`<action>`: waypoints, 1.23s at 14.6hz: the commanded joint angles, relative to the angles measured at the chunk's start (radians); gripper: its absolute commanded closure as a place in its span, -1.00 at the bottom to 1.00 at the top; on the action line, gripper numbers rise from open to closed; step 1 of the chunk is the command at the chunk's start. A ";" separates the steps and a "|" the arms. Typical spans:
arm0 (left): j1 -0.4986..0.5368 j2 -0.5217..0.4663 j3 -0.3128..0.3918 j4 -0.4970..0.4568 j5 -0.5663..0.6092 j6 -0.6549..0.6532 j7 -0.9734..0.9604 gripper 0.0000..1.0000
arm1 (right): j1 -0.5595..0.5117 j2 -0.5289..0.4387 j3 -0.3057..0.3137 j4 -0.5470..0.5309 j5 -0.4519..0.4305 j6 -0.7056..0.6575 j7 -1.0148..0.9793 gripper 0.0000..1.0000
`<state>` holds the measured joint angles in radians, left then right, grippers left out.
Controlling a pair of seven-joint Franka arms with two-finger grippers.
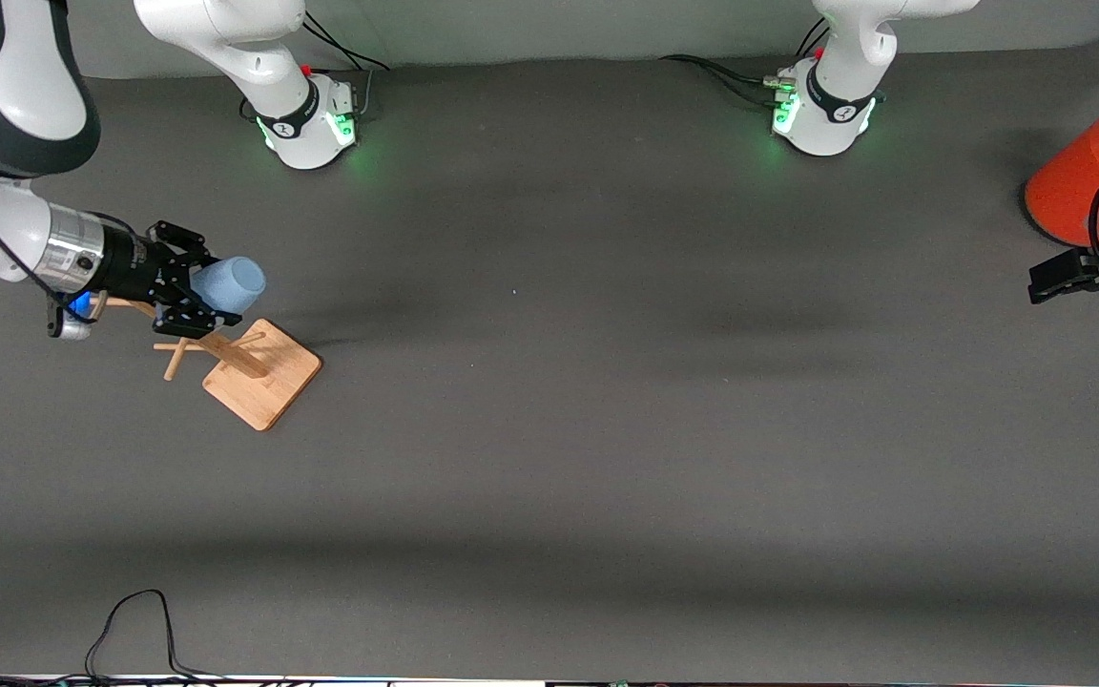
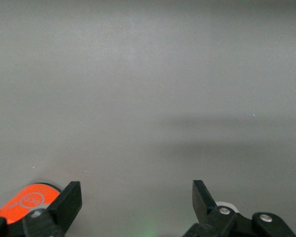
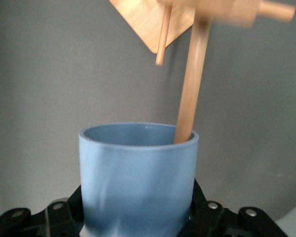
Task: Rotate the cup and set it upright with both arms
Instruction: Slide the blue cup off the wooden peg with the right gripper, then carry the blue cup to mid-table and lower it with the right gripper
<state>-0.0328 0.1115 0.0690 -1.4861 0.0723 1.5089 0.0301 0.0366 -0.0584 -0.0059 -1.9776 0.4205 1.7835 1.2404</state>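
One light-blue cup [image 1: 230, 283] out here, just the one. One wooden rack [image 1: 249, 367], one orange cylinder [image 1: 1084, 181] with a grey top. Two white arms, two black grippers: the right gripper [image 1: 189, 291] and the left gripper [image 1: 1046, 283].

Orange cylinder [image 1: 1084, 181] runs off the front view's right edge, the left gripper [image 1: 1069, 277] partly cut there too. In the right wrist view, the wooden rack [image 3: 187, 19] blurs along the top edge; one peg's lower end disappears past the cup [image 3: 138, 182] rim.
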 commanded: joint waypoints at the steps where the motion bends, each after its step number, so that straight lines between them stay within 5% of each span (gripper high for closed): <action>1: -0.007 -0.004 0.003 -0.006 0.017 0.008 0.001 -1.00 | -0.001 -0.015 0.102 0.069 0.017 -0.019 0.153 0.29; 5: -0.006 -0.004 0.003 -0.008 0.017 0.008 0.001 -1.00 | -0.003 0.022 0.262 0.177 0.015 0.013 0.359 0.28; 11: -0.006 -0.004 0.003 -0.011 0.017 0.011 0.002 -1.00 | 0.003 0.080 0.455 0.184 -0.005 0.198 0.583 0.27; 14: -0.004 -0.004 0.003 -0.011 0.017 0.010 0.002 -1.00 | 0.054 0.161 0.529 0.186 -0.161 0.293 0.739 0.27; 18: 0.001 -0.004 0.003 -0.005 0.015 0.010 -0.010 -1.00 | 0.178 0.276 0.541 0.190 -0.376 0.358 0.901 0.27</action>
<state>-0.0321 0.1160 0.0708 -1.4873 0.0752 1.5089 0.0300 0.1648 0.1511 0.5334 -1.8206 0.1301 2.1236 2.0649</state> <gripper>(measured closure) 0.000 0.216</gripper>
